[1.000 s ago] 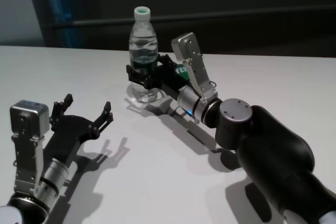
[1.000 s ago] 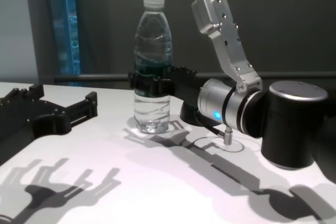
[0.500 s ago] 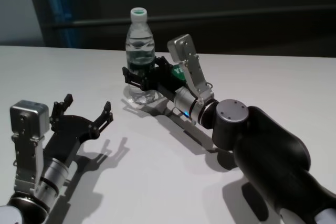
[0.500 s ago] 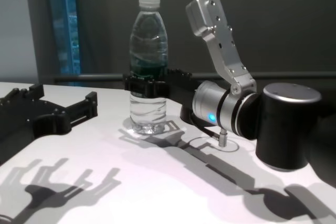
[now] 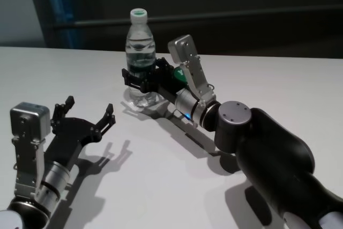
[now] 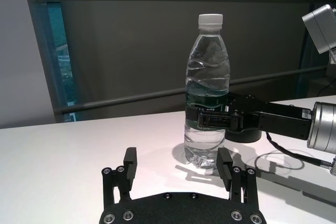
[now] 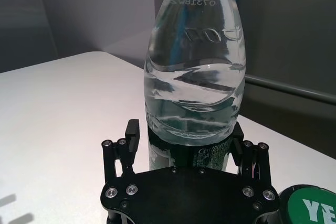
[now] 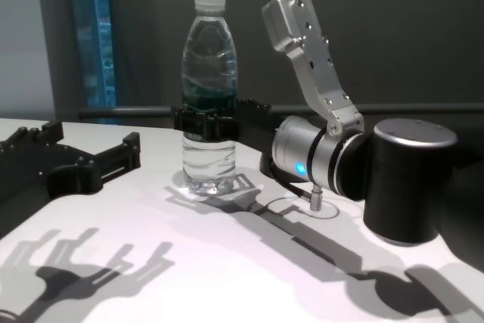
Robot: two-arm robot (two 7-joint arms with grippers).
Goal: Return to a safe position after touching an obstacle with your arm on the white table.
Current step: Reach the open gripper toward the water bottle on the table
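Right wrist view: button maybe "YE…"

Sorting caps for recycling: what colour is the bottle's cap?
White on the bottle cap; clearest in the left wrist view.

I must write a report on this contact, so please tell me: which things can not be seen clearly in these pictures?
- Bottle: cap cut off by the right wrist view's top edge.
- Whether the right end effector fingers press the bottle: hidden by its own black body there, and too small in head view.
- Green button: cut by the frame corner, lettering incomplete; in head view mostly behind the arm.
- Left end effector: open, held still above the table.
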